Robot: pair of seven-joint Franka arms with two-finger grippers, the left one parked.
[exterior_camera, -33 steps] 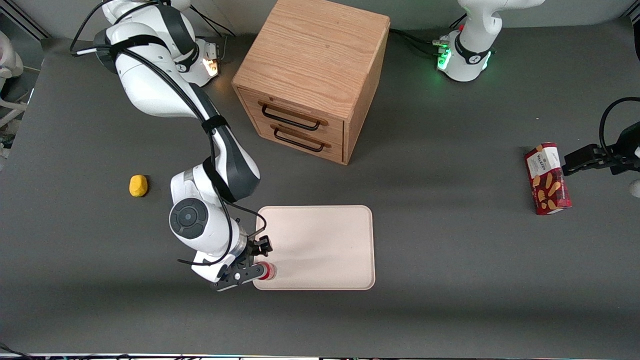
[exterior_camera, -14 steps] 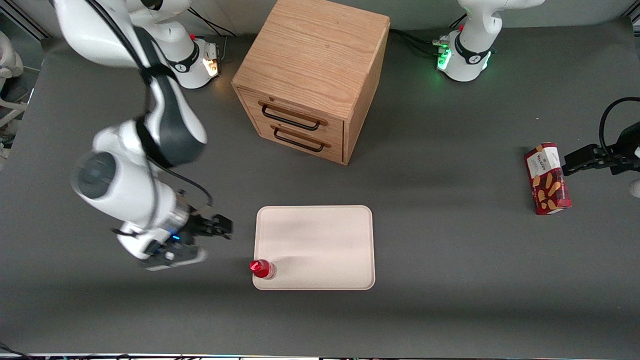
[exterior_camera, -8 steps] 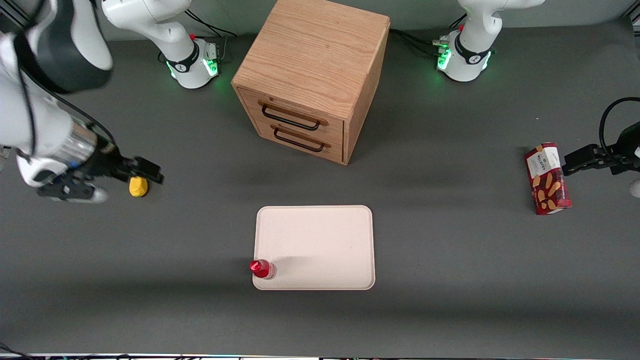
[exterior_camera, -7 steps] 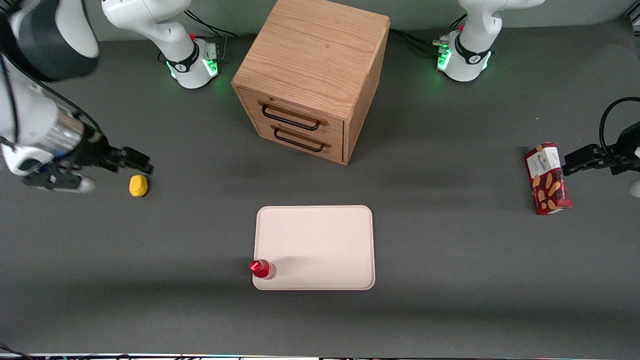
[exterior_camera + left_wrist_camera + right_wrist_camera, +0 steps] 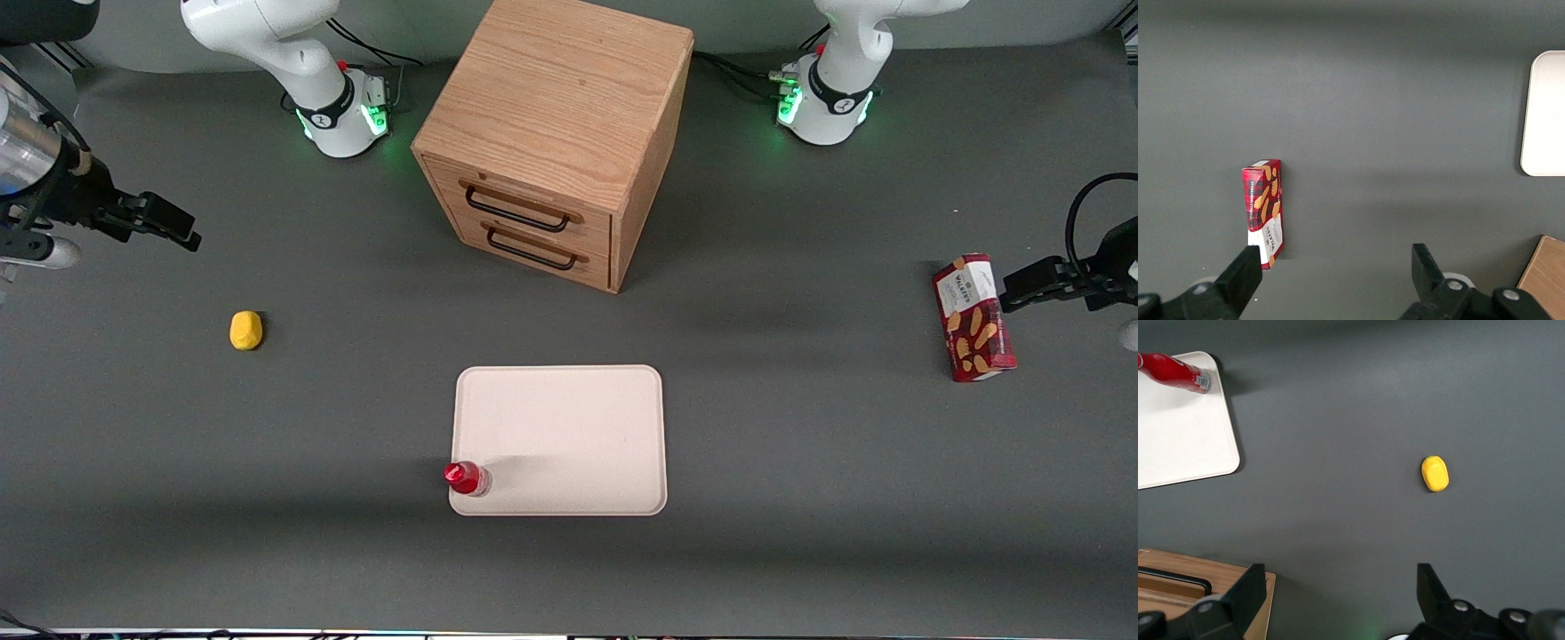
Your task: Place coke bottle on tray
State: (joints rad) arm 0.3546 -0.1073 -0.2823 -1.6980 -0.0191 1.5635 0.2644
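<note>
Upright coke bottle (image 5: 466,478) on tray (image 5: 569,436), tool (image 5: 151,222) open, well apart.

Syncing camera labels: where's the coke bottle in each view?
Front view: bottle stands on the tray, at the corner nearest the camera toward the working arm's end.
Right wrist view: bottle at a tray corner; the open pincer is far from it.
Left wrist view: bottle not in it; only a tray edge shows.
Shared landmark: the tray.
</note>
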